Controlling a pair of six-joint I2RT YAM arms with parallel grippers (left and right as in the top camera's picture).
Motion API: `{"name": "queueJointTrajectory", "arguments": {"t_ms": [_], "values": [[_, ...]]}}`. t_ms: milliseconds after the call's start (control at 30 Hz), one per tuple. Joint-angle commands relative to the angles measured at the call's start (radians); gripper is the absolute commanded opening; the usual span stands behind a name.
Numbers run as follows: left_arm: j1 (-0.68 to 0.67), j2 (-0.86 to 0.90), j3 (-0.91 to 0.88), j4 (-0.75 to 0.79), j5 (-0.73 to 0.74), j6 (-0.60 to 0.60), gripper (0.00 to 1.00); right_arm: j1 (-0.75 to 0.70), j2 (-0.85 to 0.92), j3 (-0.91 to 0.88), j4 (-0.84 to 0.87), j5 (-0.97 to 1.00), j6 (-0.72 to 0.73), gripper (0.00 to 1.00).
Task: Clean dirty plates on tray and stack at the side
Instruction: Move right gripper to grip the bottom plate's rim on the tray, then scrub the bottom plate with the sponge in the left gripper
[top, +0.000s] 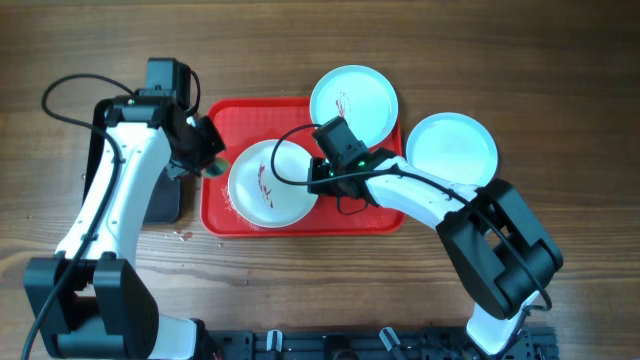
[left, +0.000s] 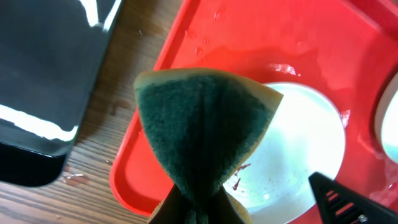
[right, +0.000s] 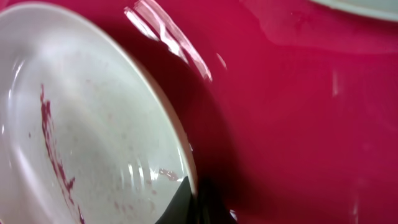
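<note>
A plate (top: 268, 183) with dark-red smears lies in the red tray (top: 345, 218). My right gripper (top: 318, 178) is shut on its right rim; the right wrist view shows the smeared plate (right: 87, 124) pinched between the fingers (right: 196, 202) over the tray (right: 298, 112). My left gripper (top: 208, 158) is shut on a green-and-yellow sponge (left: 202, 127), held above the plate's left edge (left: 298, 149). A second smeared plate (top: 353, 100) rests on the tray's far right corner. A third, clean-looking plate (top: 451, 148) sits on the table to the right of the tray.
A black tray (top: 165, 200) lies left of the red tray, under my left arm; it also shows in the left wrist view (left: 43, 74). Water drops lie on the wooden table (top: 185, 236) near the red tray's front left corner.
</note>
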Motion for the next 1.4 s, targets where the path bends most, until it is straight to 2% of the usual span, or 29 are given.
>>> {"name": "queueJointTrajectory", "arguments": {"t_ms": [0,133,233,433,500,667,767,933,1067,1200,1367], "values": [[-0.043,0.01,-0.102,0.089,0.09,0.009,0.04,-0.009,0.031,0.016,0.003,-0.019,0.016,0.04],[-0.119,0.011,-0.245,0.233,0.089,0.025,0.04,-0.01,0.031,0.016,0.006,-0.035,0.015,0.04],[-0.188,0.039,-0.319,0.332,0.08,0.082,0.04,-0.01,0.031,0.016,0.011,-0.039,0.011,0.04],[-0.287,0.135,-0.338,0.36,-0.038,0.094,0.04,-0.01,0.031,0.016,0.013,-0.051,-0.007,0.04],[-0.298,0.151,-0.338,0.364,-0.011,0.095,0.04,-0.01,0.031,0.016,0.014,-0.051,-0.007,0.04],[-0.335,0.155,-0.338,0.439,0.195,0.096,0.04,-0.01,0.031,0.016,0.016,-0.051,-0.008,0.04],[-0.337,0.155,-0.338,0.517,0.198,0.03,0.04,-0.01,0.031,0.016,0.013,-0.052,-0.013,0.04],[-0.307,0.155,-0.336,0.615,0.136,0.029,0.04,-0.01,0.031,0.016,0.01,-0.056,-0.024,0.04],[-0.249,0.162,-0.336,0.62,-0.031,0.031,0.04,-0.01,0.031,0.016,0.011,-0.062,-0.026,0.04],[-0.163,0.203,-0.336,0.555,0.0,0.03,0.04,-0.01,0.031,0.016,0.011,-0.062,-0.026,0.04],[-0.081,0.204,-0.317,0.339,0.048,0.031,0.04,-0.01,0.031,0.016,0.012,-0.062,-0.026,0.04]]}}
